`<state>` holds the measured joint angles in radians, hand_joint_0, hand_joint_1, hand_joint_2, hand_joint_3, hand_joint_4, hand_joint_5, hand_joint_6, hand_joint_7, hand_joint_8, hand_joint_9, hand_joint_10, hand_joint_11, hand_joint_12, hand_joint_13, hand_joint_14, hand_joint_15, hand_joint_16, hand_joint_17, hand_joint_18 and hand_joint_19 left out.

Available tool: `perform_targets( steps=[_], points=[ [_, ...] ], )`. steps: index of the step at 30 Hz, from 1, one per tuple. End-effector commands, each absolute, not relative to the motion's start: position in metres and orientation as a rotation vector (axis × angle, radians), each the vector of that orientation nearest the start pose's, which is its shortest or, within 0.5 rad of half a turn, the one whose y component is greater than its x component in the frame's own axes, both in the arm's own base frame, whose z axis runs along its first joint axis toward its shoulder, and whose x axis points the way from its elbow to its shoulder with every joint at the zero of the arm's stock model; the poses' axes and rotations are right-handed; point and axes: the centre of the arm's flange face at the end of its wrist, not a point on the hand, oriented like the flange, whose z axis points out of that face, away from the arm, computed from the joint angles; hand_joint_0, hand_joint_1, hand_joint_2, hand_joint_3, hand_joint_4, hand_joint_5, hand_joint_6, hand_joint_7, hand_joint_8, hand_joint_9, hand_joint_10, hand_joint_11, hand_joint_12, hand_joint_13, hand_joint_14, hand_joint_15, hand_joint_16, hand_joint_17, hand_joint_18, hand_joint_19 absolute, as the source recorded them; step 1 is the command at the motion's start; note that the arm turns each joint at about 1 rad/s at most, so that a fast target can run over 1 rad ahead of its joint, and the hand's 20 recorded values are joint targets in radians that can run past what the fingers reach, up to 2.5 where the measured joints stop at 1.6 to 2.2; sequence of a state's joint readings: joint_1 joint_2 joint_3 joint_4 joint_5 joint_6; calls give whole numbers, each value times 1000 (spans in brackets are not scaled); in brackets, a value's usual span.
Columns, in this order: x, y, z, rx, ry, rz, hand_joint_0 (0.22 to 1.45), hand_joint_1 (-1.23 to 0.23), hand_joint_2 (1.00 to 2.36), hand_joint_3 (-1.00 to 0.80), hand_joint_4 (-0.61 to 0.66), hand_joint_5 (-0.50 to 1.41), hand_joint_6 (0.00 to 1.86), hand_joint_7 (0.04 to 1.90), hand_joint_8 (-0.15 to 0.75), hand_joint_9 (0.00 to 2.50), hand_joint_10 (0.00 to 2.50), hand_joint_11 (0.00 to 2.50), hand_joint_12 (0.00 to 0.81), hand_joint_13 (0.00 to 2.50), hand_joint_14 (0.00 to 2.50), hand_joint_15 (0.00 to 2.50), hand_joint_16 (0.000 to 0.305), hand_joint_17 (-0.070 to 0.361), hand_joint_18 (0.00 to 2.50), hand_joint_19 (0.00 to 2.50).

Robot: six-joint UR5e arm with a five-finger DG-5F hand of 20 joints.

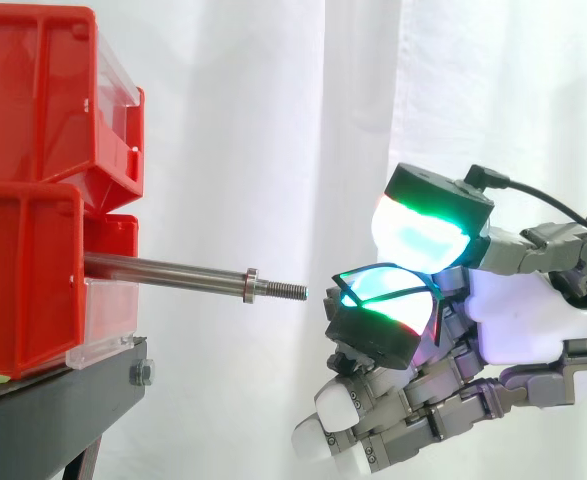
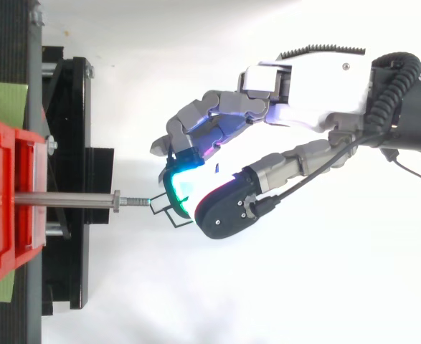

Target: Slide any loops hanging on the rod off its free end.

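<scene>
Open air around rod, bins behind

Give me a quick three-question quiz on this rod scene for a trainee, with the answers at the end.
1. True or false: the hand grips the rod.
2. What thin black thing does the hand pinch?
3. The rod's free end is: A threaded, B hooked, C painted red.
Key: 1 false; 2 a loop; 3 A.
</scene>
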<state>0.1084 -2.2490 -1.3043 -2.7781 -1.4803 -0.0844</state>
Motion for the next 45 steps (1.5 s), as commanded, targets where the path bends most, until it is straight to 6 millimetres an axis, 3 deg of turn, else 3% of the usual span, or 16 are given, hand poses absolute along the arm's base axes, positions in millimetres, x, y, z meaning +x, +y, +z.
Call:
perform_targets(
  steps=[1, 8, 19, 26, 41, 45],
  points=[
    [732, -64, 232, 1168, 1298, 1134, 581, -672, 1017, -287, 125, -179, 807, 1339, 261, 708, 5, 159, 280, 465, 0, 0, 39, 88, 359, 5],
    [731, -63, 232, 1168, 1300, 1135, 564, -707, 1020, -184, 77, -180, 834, 1348, 265, 720, 7, 162, 281, 467, 0, 0, 40, 90, 363, 0],
    [732, -63, 232, 1167, 1299, 1136, 605, -796, 1008, -406, 130, -194, 821, 1301, 249, 691, 5, 157, 277, 454, 0, 0, 40, 89, 357, 1],
    [731, -63, 232, 1168, 1300, 1135, 589, -730, 1000, -498, 146, -192, 819, 1265, 251, 694, 6, 158, 277, 459, 0, 0, 40, 90, 364, 0],
    [732, -64, 232, 1167, 1299, 1136, 581, -557, 1001, -500, 149, -172, 790, 1307, 257, 726, 5, 151, 275, 472, 0, 0, 40, 90, 383, 5],
    [731, -63, 232, 1168, 1300, 1135, 594, -596, 1012, -374, 125, -174, 807, 1345, 261, 730, 5, 159, 275, 474, 0, 0, 39, 89, 388, 7]
  ],
)
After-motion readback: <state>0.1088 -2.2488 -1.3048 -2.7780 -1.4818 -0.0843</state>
